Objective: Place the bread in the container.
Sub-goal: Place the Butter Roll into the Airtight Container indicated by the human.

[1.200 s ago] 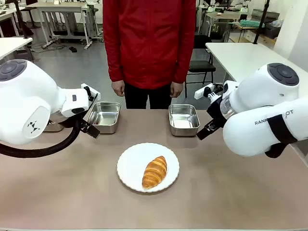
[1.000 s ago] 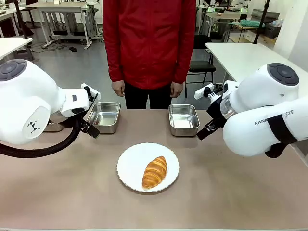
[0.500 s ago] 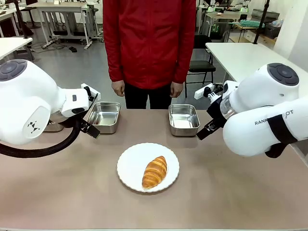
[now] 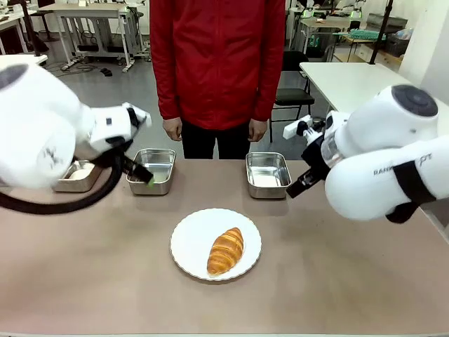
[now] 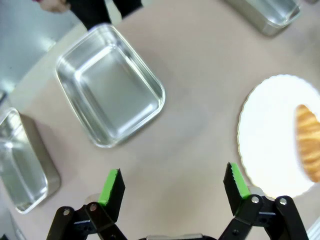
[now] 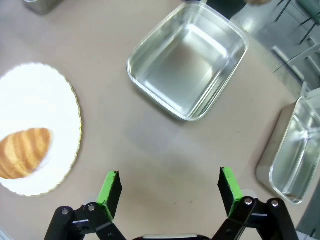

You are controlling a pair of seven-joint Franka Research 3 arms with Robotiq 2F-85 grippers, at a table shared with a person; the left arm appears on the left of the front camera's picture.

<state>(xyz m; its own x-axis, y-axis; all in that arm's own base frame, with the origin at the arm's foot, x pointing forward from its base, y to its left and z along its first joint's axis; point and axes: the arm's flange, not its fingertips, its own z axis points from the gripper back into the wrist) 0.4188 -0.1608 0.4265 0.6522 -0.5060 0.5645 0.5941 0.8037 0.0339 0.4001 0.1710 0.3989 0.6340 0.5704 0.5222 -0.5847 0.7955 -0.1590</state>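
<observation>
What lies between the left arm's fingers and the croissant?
Beyond the left fingers there is just bare table, then the white plate that the croissant rests on, as the left wrist view shows.

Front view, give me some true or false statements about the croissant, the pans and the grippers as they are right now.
1. The croissant lies on the plate. True.
2. The left gripper is shut on the croissant. False: it is open, holds nothing and hangs over bare table.
3. The right pan has bread in it. False: it is empty.
4. The right gripper is open. True.
5. The person's hands are on the plate. False: they hang at the person's sides, beyond the table's far edge.
</observation>
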